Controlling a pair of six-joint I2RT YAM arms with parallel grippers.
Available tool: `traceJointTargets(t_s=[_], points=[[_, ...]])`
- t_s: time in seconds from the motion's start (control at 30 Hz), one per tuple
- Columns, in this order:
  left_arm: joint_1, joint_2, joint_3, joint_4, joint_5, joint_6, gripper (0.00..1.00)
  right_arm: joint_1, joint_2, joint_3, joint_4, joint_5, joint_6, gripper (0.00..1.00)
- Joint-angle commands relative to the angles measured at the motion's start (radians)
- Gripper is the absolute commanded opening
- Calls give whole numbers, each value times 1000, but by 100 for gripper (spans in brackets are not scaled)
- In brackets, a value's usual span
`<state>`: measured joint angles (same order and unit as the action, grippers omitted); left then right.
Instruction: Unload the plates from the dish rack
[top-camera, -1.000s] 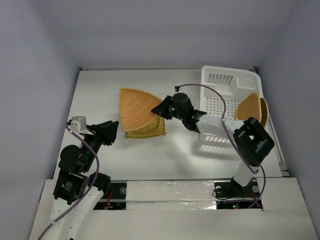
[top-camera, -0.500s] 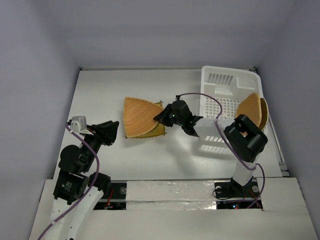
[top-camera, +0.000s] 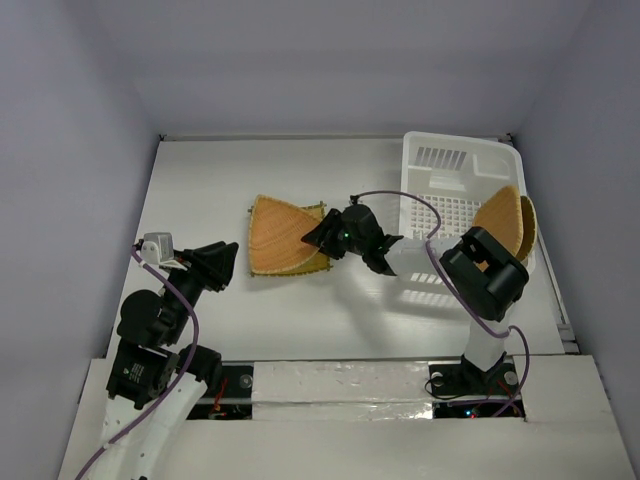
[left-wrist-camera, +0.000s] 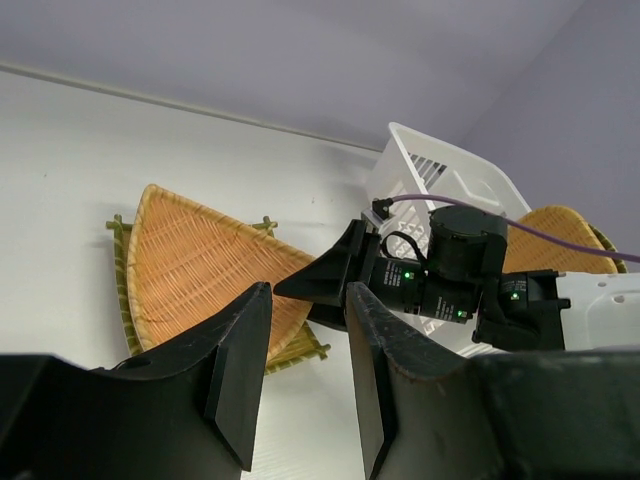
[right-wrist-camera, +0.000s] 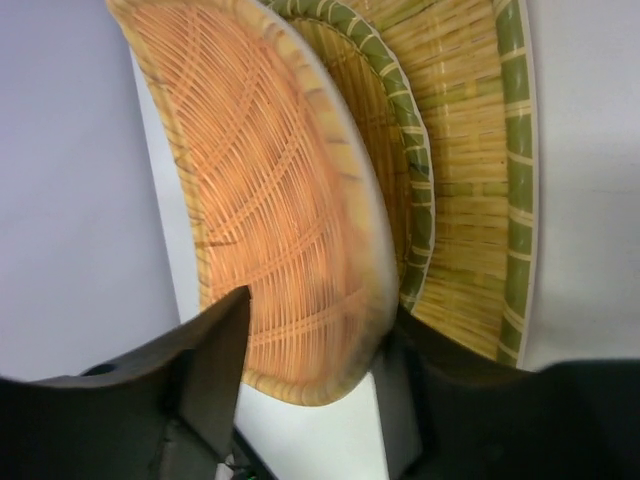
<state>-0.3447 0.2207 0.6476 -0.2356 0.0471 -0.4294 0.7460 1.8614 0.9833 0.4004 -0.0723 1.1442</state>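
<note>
Near the left edge, my left gripper (top-camera: 225, 262) hovers with its fingers released. At the middle of the tabletop (top-camera: 200, 180), my right gripper (top-camera: 320, 232) grasps the orange fan plate (top-camera: 278, 243), which lies on a square plate (right-wrist-camera: 470, 150). The dish rack (top-camera: 450, 165), in the far right corner, holds two upright plates (top-camera: 503, 218).
</note>
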Motion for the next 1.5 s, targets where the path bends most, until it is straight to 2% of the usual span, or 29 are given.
traceJointTargets(t_s=[0.0,0.03,0.23,0.3,0.6,0.7,0.73,0.8,0.83,0.9,0.93,0.97,1.03,1.07,1.13,1.2,1.3,1.33,1.4,1.47], points=[[7,6,4,50,11,-2,33,1,-25,-5,28,14,-37,57],[7,6,4,50,11,-3,33,1,-36,-6,8,19,-47,66],[7,0,4,51,13,-3,33,1,-103,-8,-125,98,-141,96],[7,-1,4,51,11,-3,33,1,-129,-5,-159,112,-175,100],[7,-14,4,53,11,-3,33,1,-224,-51,-291,173,-245,100],[7,-23,4,51,11,-2,32,21,-330,-72,-360,213,-274,87],[7,-24,4,53,11,-2,30,21,-397,-68,-436,229,-288,70],[7,-34,3,55,10,-2,27,21,-476,-41,-517,285,-329,45],[7,-37,3,55,10,-3,26,21,-519,-29,-613,319,-348,15],[7,-40,3,52,10,-2,18,21,-648,29,-727,492,-411,0],[7,-41,4,51,8,-3,16,-18,-683,52,-839,549,-434,0],[7,-47,4,51,5,-3,13,-45,-732,78,-903,650,-455,0],[7,-52,6,48,-1,-2,6,-114,-757,153,-1080,731,-521,0],[7,-57,6,47,-3,-3,5,-188,-761,176,-1142,800,-540,0],[-2,-63,4,47,-7,-3,4,-246,-765,233,-1298,886,-566,0],[-14,-63,6,41,-10,-5,6,-309,-768,273,-1383,983,-570,0],[-37,-69,6,39,-9,-6,13,-400,-786,337,-1447,991,-642,22],[-52,-70,7,39,-10,-6,15,-427,-797,353,-1443,974,-668,37],[-66,-78,7,38,-12,-8,21,-505,-801,377,-1410,892,-762,47],[-79,-86,7,35,-15,-8,24,-556,-774,384,-1382,837,-796,50]])
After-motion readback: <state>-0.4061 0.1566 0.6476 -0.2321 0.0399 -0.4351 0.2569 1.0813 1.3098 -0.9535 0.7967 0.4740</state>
